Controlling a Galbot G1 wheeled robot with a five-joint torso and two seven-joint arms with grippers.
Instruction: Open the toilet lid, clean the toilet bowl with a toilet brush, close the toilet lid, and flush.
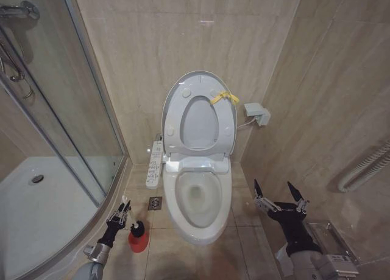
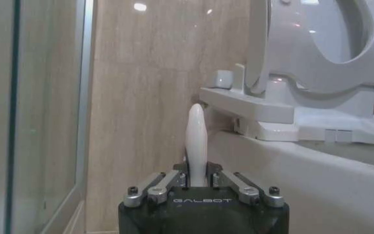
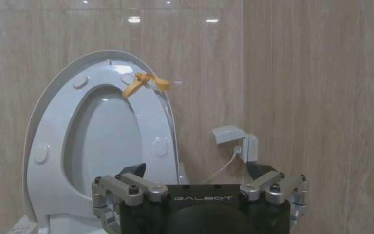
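Two grippers here: my left gripper (image 1: 122,212) pinches the toilet brush (image 1: 136,229) handle, the black brush head just above its red holder (image 1: 138,241); right gripper (image 1: 280,196) spread wide, toilet lid (image 1: 199,112) upright.

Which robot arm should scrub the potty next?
The left. Its left gripper is already shut on the toilet brush handle, beside the toilet bowl, and the toilet lid stands raised. The right gripper hangs open, holding nothing.
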